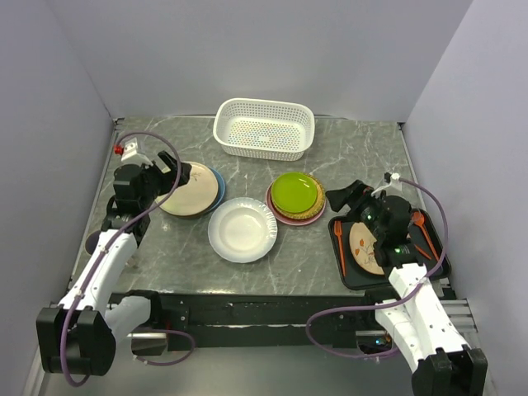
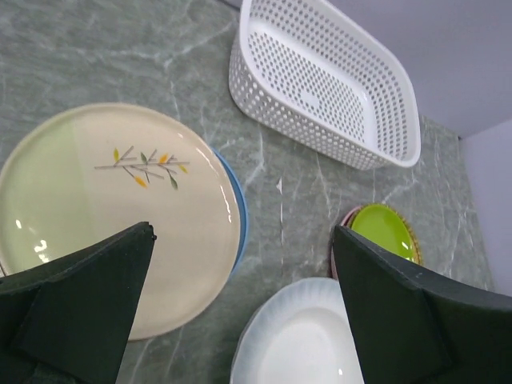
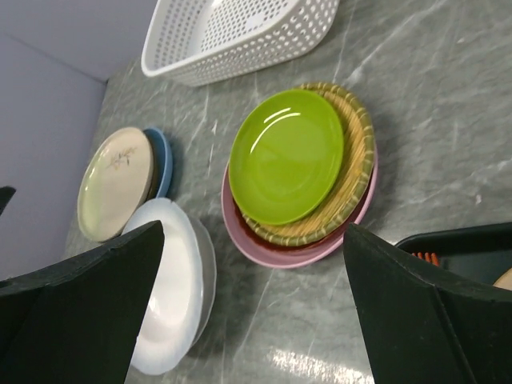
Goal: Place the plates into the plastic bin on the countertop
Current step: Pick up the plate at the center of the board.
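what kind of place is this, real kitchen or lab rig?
Probably a lab test cell, not a kitchen: plain panel walls box in a marble-patterned countertop, and plates and a plastic bin are staged on it.

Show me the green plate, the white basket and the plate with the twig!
lime green plate point(image 3: 286, 156): right wrist view, its middle.
white basket point(image 1: 264, 148): top view, near wall.
twig plate point(image 2: 160, 216): left wrist view, just below the twig.

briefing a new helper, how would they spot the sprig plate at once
Start at the white bin at the countertop's far middle. Nearer, to its left, two plates are stacked; the sprig plate is on top. Unlike the blue plate beneath and white plate beside, it is cream with a leafy twig.
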